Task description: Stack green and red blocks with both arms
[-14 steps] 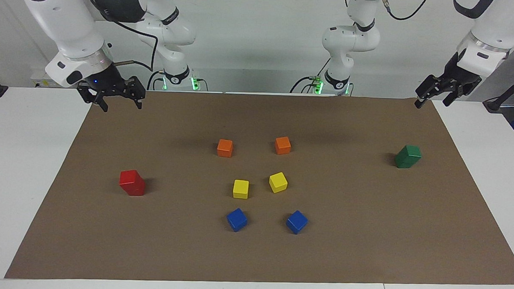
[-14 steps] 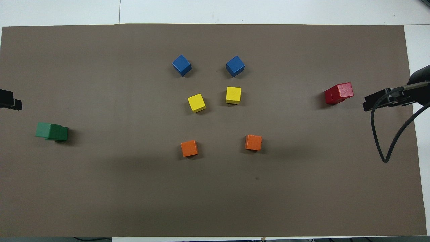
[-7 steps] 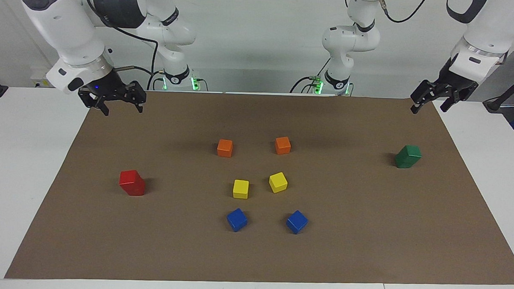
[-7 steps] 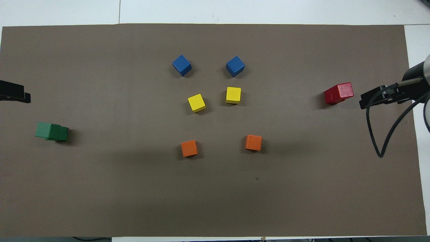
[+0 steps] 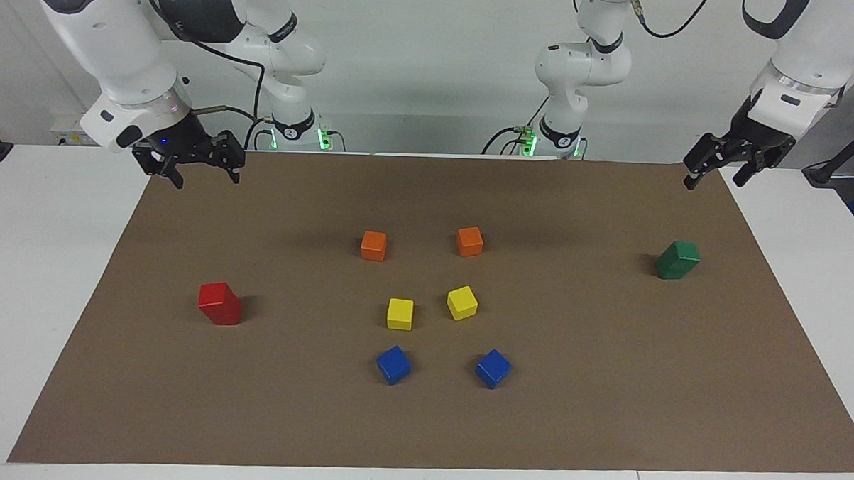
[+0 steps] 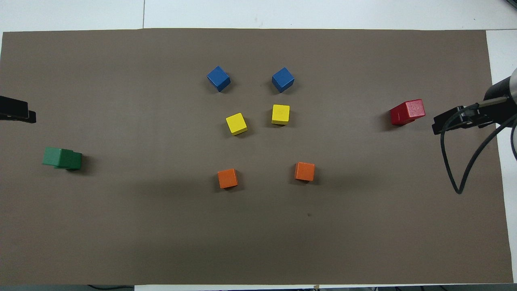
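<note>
red stack [image 5: 219, 303] below right end effector [image 5: 199, 173] | light, stiff, glossy: pinch flat sides | both end effectors, left end effector [image 5: 715, 168] included, open, empty

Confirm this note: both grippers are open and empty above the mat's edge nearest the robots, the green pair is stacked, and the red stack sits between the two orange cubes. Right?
Not quite. The red stack sits alone toward the right arm's end of the mat, apart from the orange cubes; the facing view shows this. The rest stands: left gripper and right gripper open and empty, green stack built.
</note>
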Robot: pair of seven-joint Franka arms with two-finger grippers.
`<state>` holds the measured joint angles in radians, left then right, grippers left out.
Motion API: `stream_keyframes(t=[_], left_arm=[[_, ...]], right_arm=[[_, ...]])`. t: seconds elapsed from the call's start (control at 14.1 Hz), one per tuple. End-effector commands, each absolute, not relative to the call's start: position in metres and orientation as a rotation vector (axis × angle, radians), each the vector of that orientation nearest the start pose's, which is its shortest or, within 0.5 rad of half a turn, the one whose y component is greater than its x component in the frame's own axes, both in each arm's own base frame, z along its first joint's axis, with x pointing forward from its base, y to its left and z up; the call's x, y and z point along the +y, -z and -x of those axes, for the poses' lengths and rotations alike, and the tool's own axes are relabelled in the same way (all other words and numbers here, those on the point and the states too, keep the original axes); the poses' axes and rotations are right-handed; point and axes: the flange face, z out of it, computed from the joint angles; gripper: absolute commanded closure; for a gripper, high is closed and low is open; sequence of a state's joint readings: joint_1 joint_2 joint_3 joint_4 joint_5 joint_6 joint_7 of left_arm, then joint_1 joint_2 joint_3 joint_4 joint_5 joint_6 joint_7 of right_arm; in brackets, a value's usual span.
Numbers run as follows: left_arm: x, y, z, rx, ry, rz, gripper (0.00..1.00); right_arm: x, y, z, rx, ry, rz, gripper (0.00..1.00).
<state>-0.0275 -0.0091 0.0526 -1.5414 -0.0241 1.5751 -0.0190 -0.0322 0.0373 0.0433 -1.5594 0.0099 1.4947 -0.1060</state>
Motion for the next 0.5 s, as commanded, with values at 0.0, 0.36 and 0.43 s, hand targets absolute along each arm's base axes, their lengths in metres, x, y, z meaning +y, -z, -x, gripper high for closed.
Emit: stream_keyframes(t=[0.0,0.36,0.43], left_arm=[[0.0121,-0.6473,-0.555,-0.067,0.065,3.146,0.0],[0.017,-0.644,-0.5511,-0.07,0.007,3.132,0.0],[0.0184,-0.6442,-0.5497,-0.067,-0.003,3.112,0.0]], right_arm=[[0.0091,-0.6062,-0.5399,-0.158,-0.159,3.11,0.0],[0.0091,-0.607,-0.5425,-0.165,-0.137,3.111,0.0],[0.0089,-0.607,-0.5425,-0.163,-0.138,3.113,0.0]])
